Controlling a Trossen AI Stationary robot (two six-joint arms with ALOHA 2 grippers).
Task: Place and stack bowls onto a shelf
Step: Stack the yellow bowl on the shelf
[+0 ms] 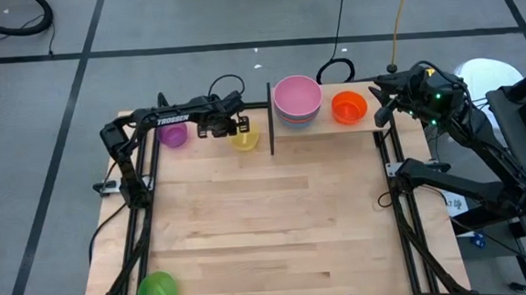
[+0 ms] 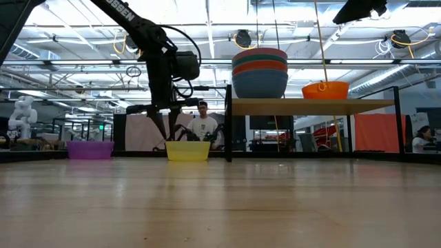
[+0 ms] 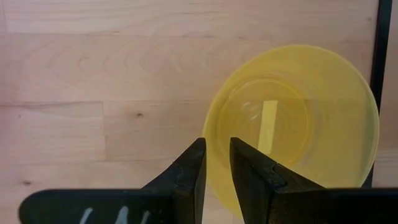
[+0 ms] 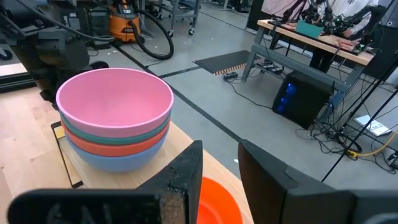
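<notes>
A small yellow bowl (image 1: pixel 243 138) (image 2: pixel 187 150) (image 3: pixel 292 124) stands on the tabletop just left of the shelf's black post. My left gripper (image 1: pixel 234 126) (image 3: pixel 217 158) is down at its rim. On the raised wooden shelf (image 1: pixel 335 127) (image 2: pixel 310 105) sits a stack of larger bowls, pink on top (image 1: pixel 297 100) (image 4: pixel 115 102), then teal, red-orange and blue. An orange bowl (image 1: pixel 349 106) (image 2: pixel 325 89) sits beside it. My right gripper (image 1: pixel 379 99) (image 4: pixel 221 168) is held partly open to the right of the orange bowl (image 4: pixel 214 199). A purple bowl (image 1: pixel 172 133) and a green bowl (image 1: pixel 156 289) rest on the table. My left gripper has the yellow bowl's rim (image 3: pixel 210 134) between its two fingers, one finger inside the bowl and one outside. The fingers come from above, pointing down. The bowl stands upright with its base on the tabletop.
The shelf's black post (image 1: pixel 270 120) stands right beside the yellow bowl. The shelf has bare board in front of the stack and the orange bowl. The middle of the tabletop (image 1: pixel 267 211) is bare wood. A person (image 2: pixel 203 124) sits behind the table.
</notes>
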